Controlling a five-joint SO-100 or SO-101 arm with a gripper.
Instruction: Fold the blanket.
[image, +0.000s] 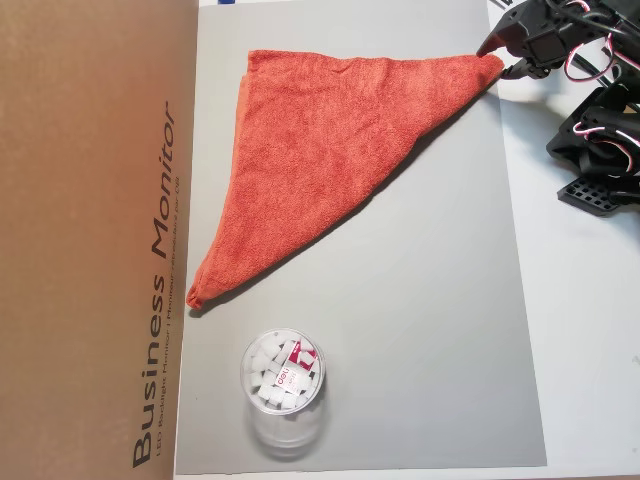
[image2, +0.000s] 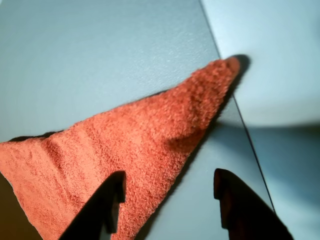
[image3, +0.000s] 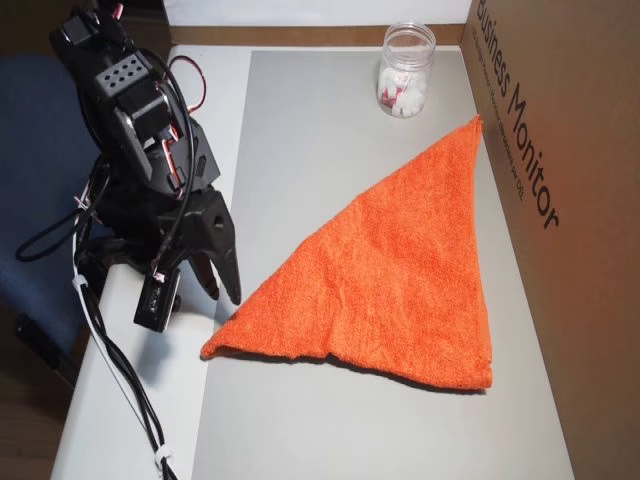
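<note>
Parted fingers (image2: 167, 192) hold nothing above the blanket (image2: 130, 155).

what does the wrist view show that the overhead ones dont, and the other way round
Only the wrist view shows the tool close up: two dark fingers spread apart above the cloth, nothing between them. Only the overhead views show the blanket's whole folded triangle, the clear cup of small white pieces, the brown box and the arm. All share the orange blanket corner lying by the grey mat's edge.
</note>
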